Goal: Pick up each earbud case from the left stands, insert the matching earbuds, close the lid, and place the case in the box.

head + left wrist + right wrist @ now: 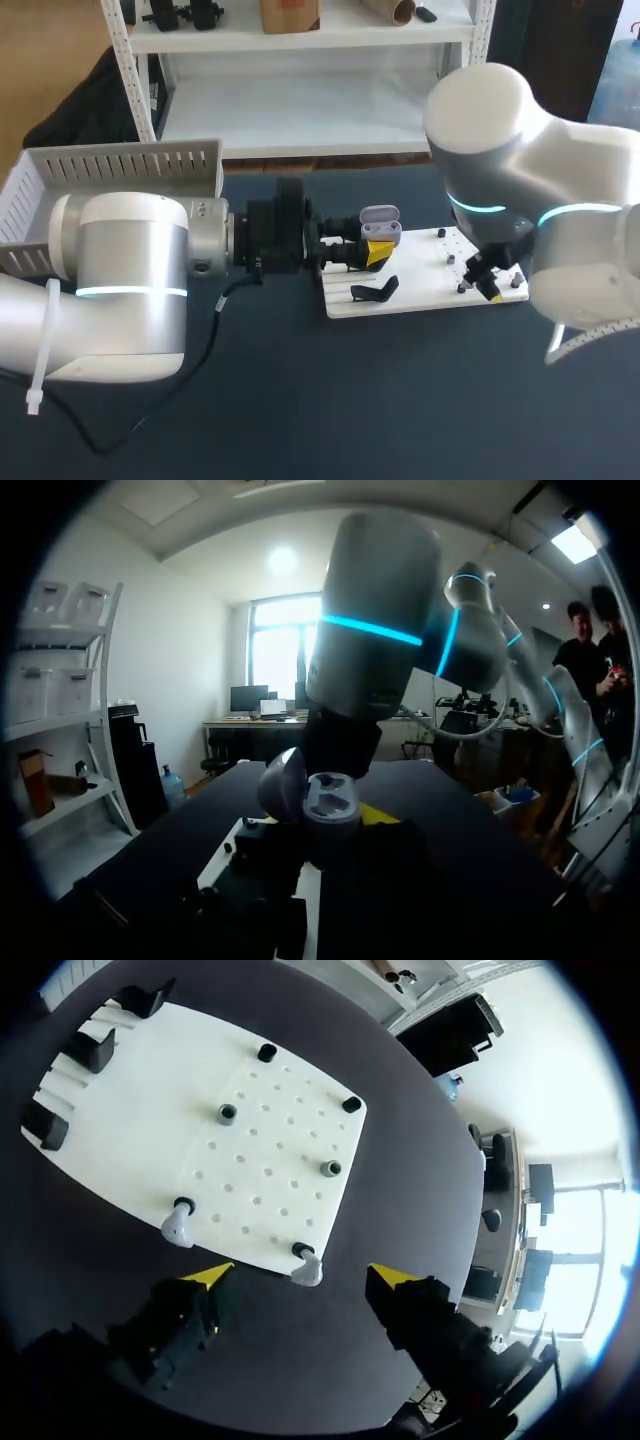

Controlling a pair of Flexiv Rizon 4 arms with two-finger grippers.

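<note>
Earbud pickup is the step in hand, I judge: right jaws stand wide open over the near edge of the white pegboard [150,1070], yellow tips [205,1276] either side of an earbud [306,1271] that sits on its peg at the board's rim, w/ nothing gripped yet. A second earbud [178,1226] sits on the next rim peg, just beside one tip. Left jaws appear clamped on the earbud case [380,224], lid up, pockets facing the wrist cam. It's held over the stand end of the board, well apart from the box [120,165] on the worktop's left side.

To do it well: centre the bud btwn the tips before closing. It looks about midway now, so prob. only a straight descent is needed. Keep clear of the second bud, since the nearer tip could knock it off its peg. Close gently on the body, not the stem; it's a small glossy thing, likely to squirt out if pinched off-centre. Lift straight along the peg axis, no sideways drag. Left arm [130,290] should hold the case steady, open side reachable, so the bud can go into the matching pocket. Can't tell from here which pocket matches this bud; check orientation before seating
</note>
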